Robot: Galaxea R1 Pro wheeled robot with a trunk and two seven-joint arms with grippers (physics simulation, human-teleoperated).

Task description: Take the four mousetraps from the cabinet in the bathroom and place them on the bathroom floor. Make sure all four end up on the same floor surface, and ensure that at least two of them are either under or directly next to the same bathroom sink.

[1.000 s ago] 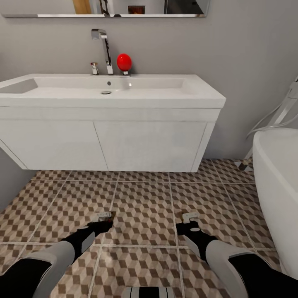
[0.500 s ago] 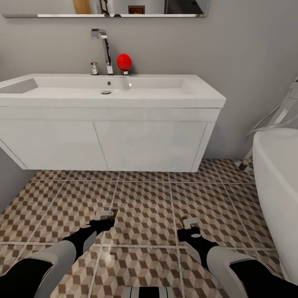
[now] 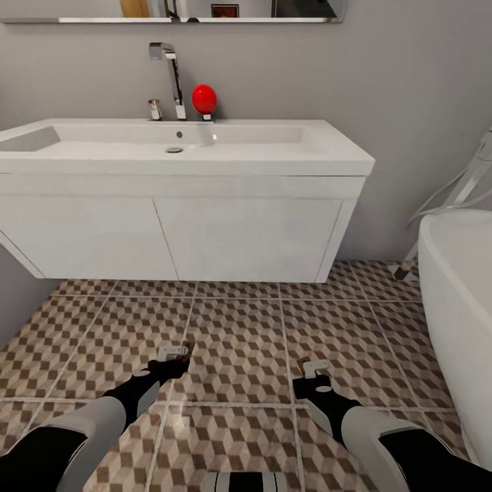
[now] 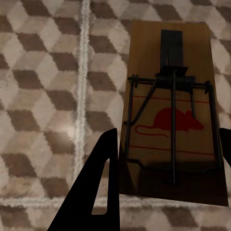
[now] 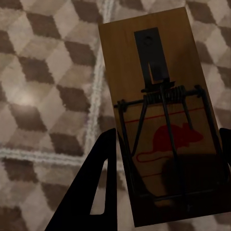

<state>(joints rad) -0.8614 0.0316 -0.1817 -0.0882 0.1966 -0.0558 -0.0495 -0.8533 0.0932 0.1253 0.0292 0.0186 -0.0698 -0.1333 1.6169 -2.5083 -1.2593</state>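
From the head view the two mousetraps are too small to read: the left mousetrap [image 3: 186,350] shows as a brown sliver beside the left gripper [image 3: 172,355], and the right mousetrap [image 3: 301,362] barely peeks out by the right gripper [image 3: 313,370]. The mirror [image 3: 171,14] is cut off at the top edge, the bathtub [image 3: 456,307] at the right edge, and the sink [image 3: 102,147] loses its left end. In each wrist view one finger is cropped at the picture's edge.

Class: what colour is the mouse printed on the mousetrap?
Red, clearest in the left wrist view on the mousetrap.
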